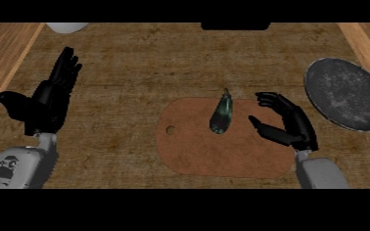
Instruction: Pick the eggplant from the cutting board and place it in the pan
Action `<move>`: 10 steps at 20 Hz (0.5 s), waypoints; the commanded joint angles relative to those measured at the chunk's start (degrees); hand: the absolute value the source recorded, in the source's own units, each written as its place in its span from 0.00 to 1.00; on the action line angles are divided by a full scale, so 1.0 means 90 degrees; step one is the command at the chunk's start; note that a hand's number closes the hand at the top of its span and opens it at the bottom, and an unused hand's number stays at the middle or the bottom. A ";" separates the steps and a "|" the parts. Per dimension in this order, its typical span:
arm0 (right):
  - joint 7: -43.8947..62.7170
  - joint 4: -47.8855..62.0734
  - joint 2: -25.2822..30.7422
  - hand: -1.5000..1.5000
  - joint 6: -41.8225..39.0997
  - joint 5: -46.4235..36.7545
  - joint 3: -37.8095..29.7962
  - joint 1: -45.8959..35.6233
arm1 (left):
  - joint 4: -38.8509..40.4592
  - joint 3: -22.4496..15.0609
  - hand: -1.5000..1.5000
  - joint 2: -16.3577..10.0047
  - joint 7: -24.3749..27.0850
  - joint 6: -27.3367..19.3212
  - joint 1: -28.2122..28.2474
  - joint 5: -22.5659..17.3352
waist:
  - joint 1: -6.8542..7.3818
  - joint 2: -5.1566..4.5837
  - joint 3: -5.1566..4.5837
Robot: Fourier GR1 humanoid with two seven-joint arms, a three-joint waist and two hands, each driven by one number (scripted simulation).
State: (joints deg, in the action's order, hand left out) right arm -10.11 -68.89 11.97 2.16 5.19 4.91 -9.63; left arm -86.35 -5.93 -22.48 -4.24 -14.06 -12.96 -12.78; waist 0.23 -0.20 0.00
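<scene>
One eggplant (221, 115) lies on our cutting board (209, 154), untouched. Just beside it our right hand (290, 126) hovers, fingers relaxed, holding nothing. The pan (339, 94) sits further right on the tabletop (130, 68); our left hand (49, 100) rests straight-fingered at left.

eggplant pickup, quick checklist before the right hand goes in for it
1. Eggplant lies on the cutting board: ok.
2. Right hand is open and holds nothing: ok.
3. Right hand is beside the eggplant, apart from it, with only bare board between them: ok.
4. Pan is in view to the right of the board, with nothing in it: ok.
5. Left hand rests open at the left, away from the board: ok.
6. Height of the right hand above the board: cannot tell from this one view.
</scene>
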 commanded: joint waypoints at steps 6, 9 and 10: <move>0.1187 -0.1747 0.1736 0.00 -0.0523 -0.0450 -0.0197 0.0254 | 0.0298 0.0255 0.50 0.0016 0.0044 0.0311 -0.0023 -0.0120 | -0.0096 0.0043 -0.0011; 0.1650 -0.1901 0.2622 0.00 -0.1412 -0.0432 -0.0178 0.0050 | 0.0226 0.0189 0.50 0.0045 0.0096 0.0278 0.0154 -0.0045 | -0.0058 0.0049 -0.0015; 0.1891 -0.1652 0.2783 0.00 -0.1612 -0.0454 -0.0179 -0.0329 | 0.0225 0.0255 0.50 0.0023 0.0138 0.0259 0.0174 -0.0042 | 0.0025 0.0031 -0.0013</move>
State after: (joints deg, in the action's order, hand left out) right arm 0.27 -82.51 29.85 -5.69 1.48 3.13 -8.65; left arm -84.30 -4.51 -21.79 -3.03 -12.65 -11.99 -12.62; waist -0.33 0.15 -0.10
